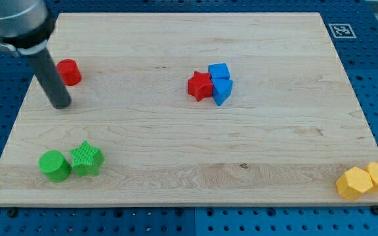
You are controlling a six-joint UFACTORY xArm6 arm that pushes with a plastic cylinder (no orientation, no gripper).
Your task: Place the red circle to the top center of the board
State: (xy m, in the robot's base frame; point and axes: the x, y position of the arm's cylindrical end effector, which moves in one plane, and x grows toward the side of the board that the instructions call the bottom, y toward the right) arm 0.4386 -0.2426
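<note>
The red circle (68, 71) is a short red cylinder lying near the board's left edge, in the upper part of the view. My tip (61, 105) rests on the board just below it and slightly to its left, a small gap apart. The dark rod rises up and to the view's left from the tip, and its wider grey upper part fills the top left corner.
A red star (200, 86) touches two blue blocks (220, 82) near the board's centre. A green circle (54, 165) and a green star (86, 158) sit at the bottom left. Two yellow blocks (365, 180) sit at the bottom right corner. The wooden board (189, 137) lies on a blue perforated table.
</note>
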